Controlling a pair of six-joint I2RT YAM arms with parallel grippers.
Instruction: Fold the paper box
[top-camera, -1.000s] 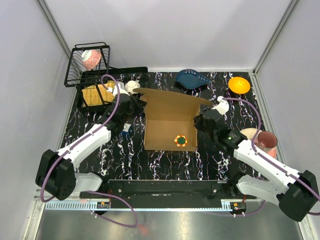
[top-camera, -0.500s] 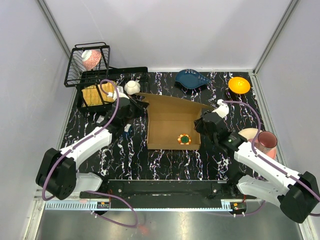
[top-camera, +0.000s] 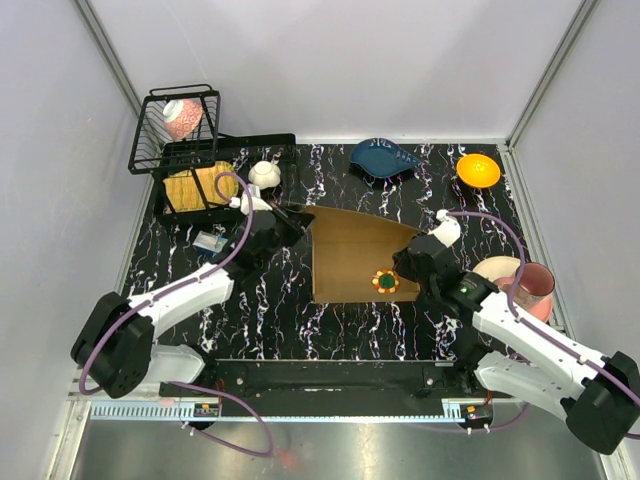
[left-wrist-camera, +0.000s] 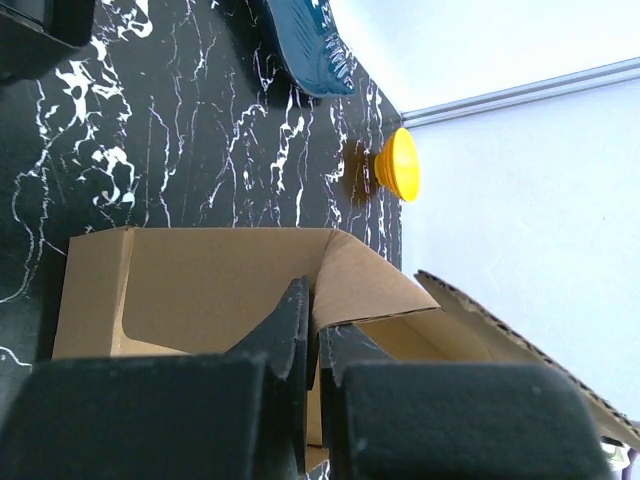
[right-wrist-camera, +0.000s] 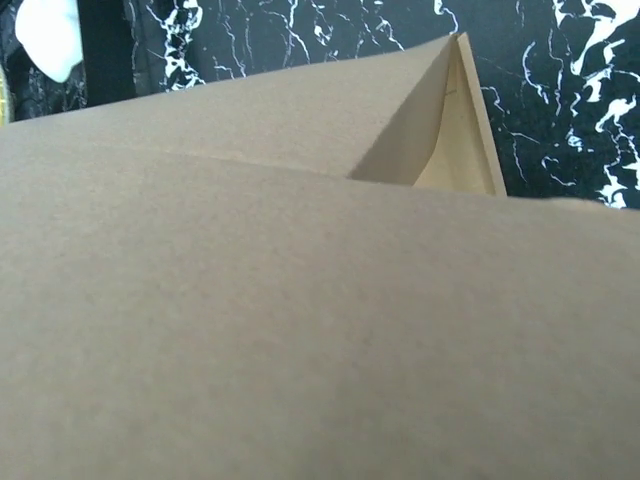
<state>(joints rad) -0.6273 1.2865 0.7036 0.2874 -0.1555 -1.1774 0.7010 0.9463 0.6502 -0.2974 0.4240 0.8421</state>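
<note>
Pale, evenly lit walls (top-camera: 330, 60) enclose the black, white-veined table (top-camera: 290, 310); past the left fingers (left-wrist-camera: 290, 335), wall meets tabletop along a grey strip (left-wrist-camera: 520, 93).

Both arms reach to the paper box (top-camera: 350, 255), left gripper (top-camera: 296, 219) pinching its far-left corner, right gripper (top-camera: 406, 262) at its right edge, fingers hidden.

No text, label or number can be read anywhere; the paper box (top-camera: 355, 250) shows plain, unlettered cardboard.

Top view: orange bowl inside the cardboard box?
No, the orange bowl sits at the table's far right corner, apart from the paper box.
</note>
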